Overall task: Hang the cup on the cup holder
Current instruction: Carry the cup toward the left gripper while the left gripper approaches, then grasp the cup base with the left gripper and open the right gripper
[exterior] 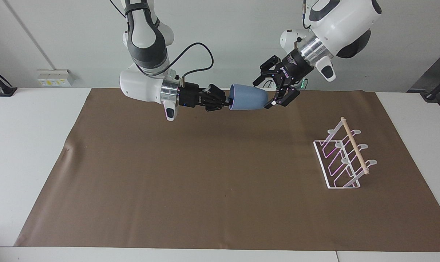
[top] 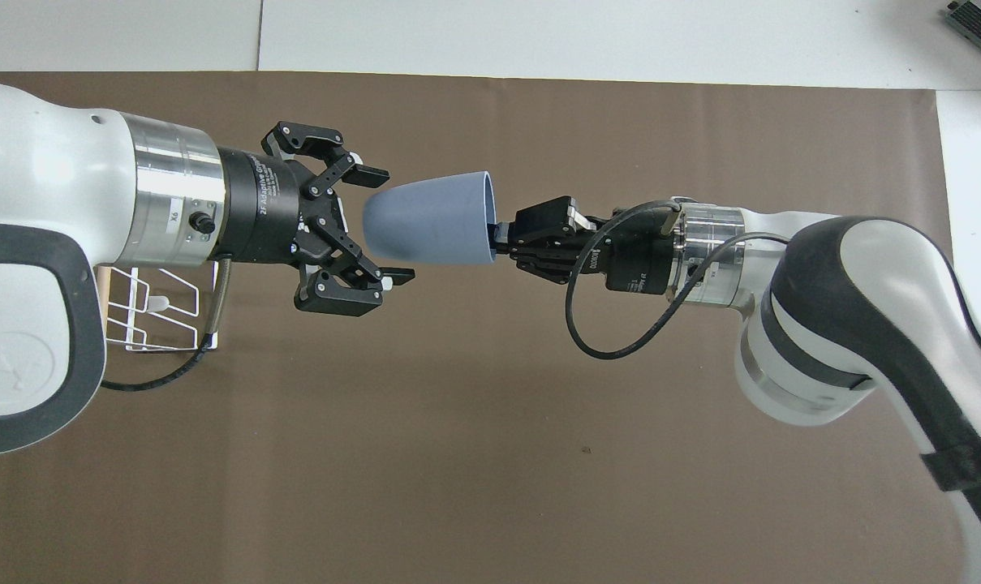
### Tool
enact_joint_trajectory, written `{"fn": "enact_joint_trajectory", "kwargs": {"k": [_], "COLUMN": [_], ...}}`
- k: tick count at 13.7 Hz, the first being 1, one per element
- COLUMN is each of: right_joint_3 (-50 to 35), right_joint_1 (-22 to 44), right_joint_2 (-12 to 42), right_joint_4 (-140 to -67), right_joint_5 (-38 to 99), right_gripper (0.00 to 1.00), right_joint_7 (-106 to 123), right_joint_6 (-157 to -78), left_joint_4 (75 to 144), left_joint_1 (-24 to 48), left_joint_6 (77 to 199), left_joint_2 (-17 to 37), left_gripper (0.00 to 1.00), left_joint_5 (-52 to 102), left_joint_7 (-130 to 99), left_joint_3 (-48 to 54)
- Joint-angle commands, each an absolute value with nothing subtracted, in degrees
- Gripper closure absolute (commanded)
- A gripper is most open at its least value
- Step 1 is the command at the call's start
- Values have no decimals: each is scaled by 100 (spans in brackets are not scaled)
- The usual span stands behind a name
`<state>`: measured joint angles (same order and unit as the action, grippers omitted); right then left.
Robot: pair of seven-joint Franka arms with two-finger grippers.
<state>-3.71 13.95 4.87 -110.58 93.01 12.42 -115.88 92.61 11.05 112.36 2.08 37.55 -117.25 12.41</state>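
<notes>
**Blue cup held in mid-air between two grippers, ready to change hands**

Item 1, right gripper (exterior: 225, 102): reaches in sideways from the right arm's end of the table, raised over the brown mat (exterior: 190, 182). Its jaws are closed on the rim at the cup's mouth, apparently one finger inside the wall and one outside, carrying the cup clear of the mat.

Item 2, cup (exterior: 249, 97): light-blue tumbler without a handle, lying on its side in the air. Its long axis runs level along the table's length, mouth toward the right gripper and rounded base toward the left gripper.

Item 3, left gripper (exterior: 265, 94): comes down on a slant from the left arm's end, jaws wide open, with one finger on each side of the cup's narrow base. In the overhead view the fingertips (top: 370, 173) flank the base with a little gap showing; no contact can be confirmed. It holds nothing.

Item 4, cup holder (exterior: 341, 156): white wire rack with a wooden rod, standing on the mat toward the left arm's end, well apart from the cup. The left arm is judged the nearer one to it.

Judged step: handover. The closing of the left jaws on the base, in line with the cup's axis, is not yet done.
</notes>
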Motion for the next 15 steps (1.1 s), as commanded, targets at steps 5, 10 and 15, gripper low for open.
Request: {"fn": "enact_joint_trajectory", "kwargs": {"k": [5,10,15], "right_joint_3": [-378,-378,-378], "right_joint_1": [1397,1397,1397], "right_joint_2": [343,343,343], "right_joint_4": [-11197,-11197,-11197], "right_joint_5": [9439,9439,9439], "right_gripper": [100,100,100], "right_joint_7": [1169,1160,1125], "right_joint_6": [-11689,-11689,-11689], "left_joint_4": [9290,9299,9290], "left_joint_1": [1327,1503,1459], "left_joint_6": [11426,11452,11408], "left_joint_2": [246,246,237], "left_gripper": [0,33,100], "left_joint_5": [3727,3551,3481], "left_joint_7": [-11734,-11716,-11654], "left_joint_3": [1195,1195,1187]}}
